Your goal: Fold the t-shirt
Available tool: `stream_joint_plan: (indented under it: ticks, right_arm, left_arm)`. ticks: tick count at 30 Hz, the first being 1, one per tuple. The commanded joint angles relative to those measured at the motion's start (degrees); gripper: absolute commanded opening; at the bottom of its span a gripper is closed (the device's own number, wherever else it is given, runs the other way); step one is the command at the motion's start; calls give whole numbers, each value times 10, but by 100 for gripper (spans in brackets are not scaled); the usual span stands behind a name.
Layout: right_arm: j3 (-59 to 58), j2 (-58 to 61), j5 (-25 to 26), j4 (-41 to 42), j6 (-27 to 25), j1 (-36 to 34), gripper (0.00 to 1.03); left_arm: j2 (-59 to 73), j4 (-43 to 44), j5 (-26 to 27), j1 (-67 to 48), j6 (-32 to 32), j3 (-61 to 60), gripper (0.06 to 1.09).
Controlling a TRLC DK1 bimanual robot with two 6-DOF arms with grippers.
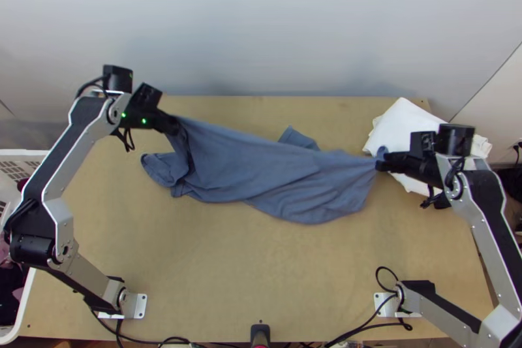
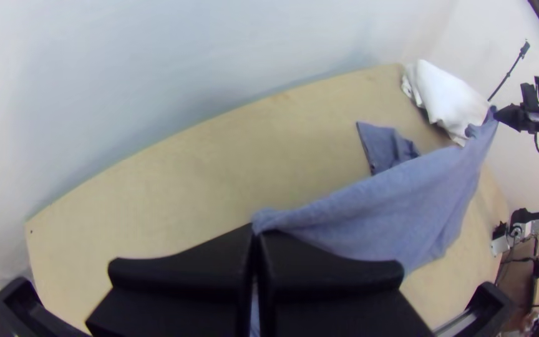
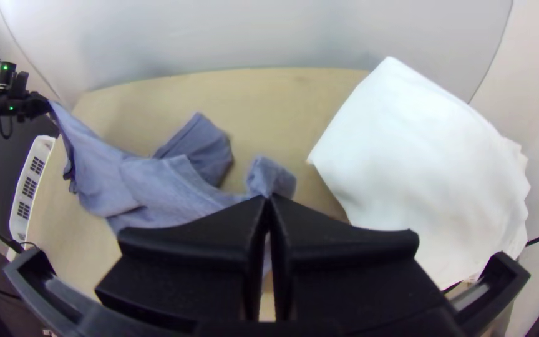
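Note:
The blue t-shirt (image 1: 261,165) hangs stretched between both grippers, its lower part draped in loose folds over the table and a bunched piece lying at its left end. At its upper left corner my left gripper (image 1: 175,127) is shut on the cloth; in the left wrist view the same gripper (image 2: 256,232) pinches an edge. My right gripper (image 1: 382,164) holds the right corner, beside the white cloth; in the right wrist view that gripper (image 3: 268,201) is shut, with a small tuft of shirt (image 3: 269,178) standing out beyond its tips. A sleeve-like flap (image 1: 299,138) lies behind the stretched part.
White folded cloth (image 1: 401,129) lies at the table's back right, partly under the right gripper. A white basket (image 1: 19,158) with clothes stands at the left edge. Bare wood of the table (image 1: 261,269) extends in front of the shirt, and a wall rises behind.

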Motion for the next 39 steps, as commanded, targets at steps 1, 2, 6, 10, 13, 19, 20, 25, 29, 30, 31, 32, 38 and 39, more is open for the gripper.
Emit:
stream_joint_plan:
  ticks: [1,2,6,10,13,19,20,25,29,30,31,32,38,39]
  right_arm:
    - [81,-44,10,-11,13,20,3]
    - [109,-52,10,-28,14,32,3]
    - [219,-94,10,-98,16,78,3]
    - [303,-125,10,-175,22,124,3]
    - [350,-138,3,-214,34,138,3]
    - [465,-144,-18,-279,42,171,3]
    - [486,-143,-27,-281,51,171,3]
    - [585,-133,-70,-298,79,162,3]
    - [588,-145,-84,-306,88,149,3]
    - [581,-148,-84,-309,88,146,3]
    - [566,-154,-84,-310,88,143,3]
    - [545,-159,-84,-308,88,143,3]
    - [310,-199,-80,-253,42,145,3]
    - [259,-205,-78,-234,38,143,3]
  left_arm:
    - [-67,-37,0,12,-27,61,10]
    - [-93,-60,18,15,-34,65,10]
    - [-230,-141,81,20,-79,50,10]
    - [-361,-188,88,21,-107,22,10]
    - [-414,-247,93,45,-112,49,10]
    - [-447,-374,97,53,-107,211,10]
    - [-454,-374,97,52,-121,237,10]
    - [-466,-374,98,43,-173,290,10]
    - [-471,-374,97,43,-175,286,10]
    - [-476,-373,97,44,-171,269,10]
    - [-482,-371,97,44,-162,245,10]
    - [-491,-369,96,45,-147,214,10]
    - [-571,-248,89,53,-68,-114,10]
    - [-578,-218,89,53,-67,-170,10]
